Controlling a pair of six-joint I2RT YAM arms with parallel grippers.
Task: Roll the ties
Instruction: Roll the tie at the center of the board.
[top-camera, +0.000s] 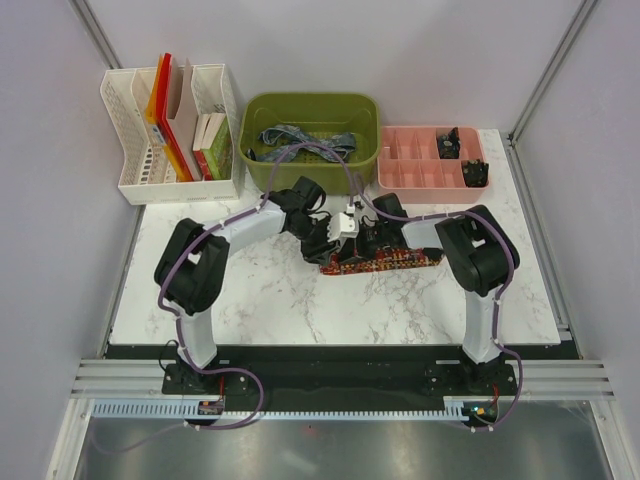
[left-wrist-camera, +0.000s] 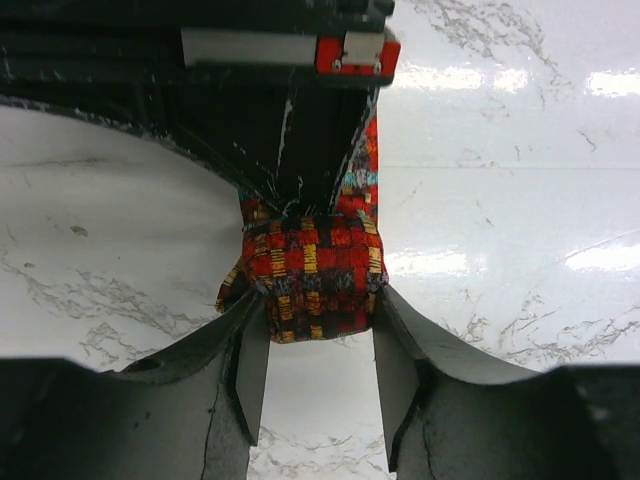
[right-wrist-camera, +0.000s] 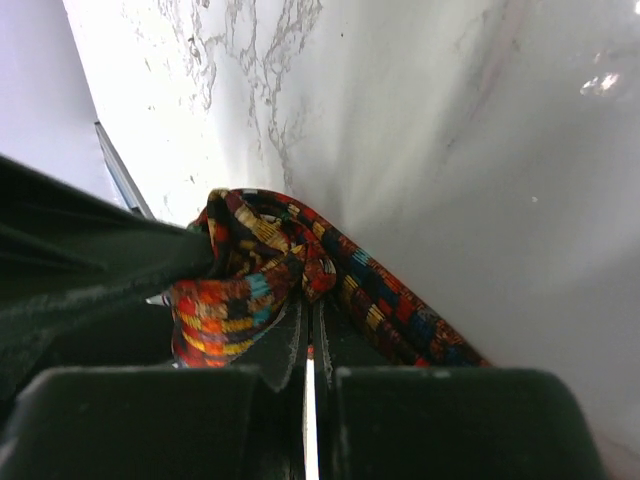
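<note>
The red patterned tie (top-camera: 385, 262) lies sideways on the marble table (top-camera: 300, 300), its rolled end sitting between the left gripper (left-wrist-camera: 318, 375)'s half-open fingers, while the right gripper (right-wrist-camera: 308, 335) pinches it shut.

Two arms with white link shells and bulky black joint housings, bolted on black base plates. Lilac-grey cables looped along each arm, trailing off the bases. Left tool (top-camera: 322, 232) black; right tool (top-camera: 368, 236) black, a white block just beside the two. Seen from the left wrist, dark matte tapering fingers (left-wrist-camera: 252, 375). Small red tag near the left base, a red spot near the right one.
</note>
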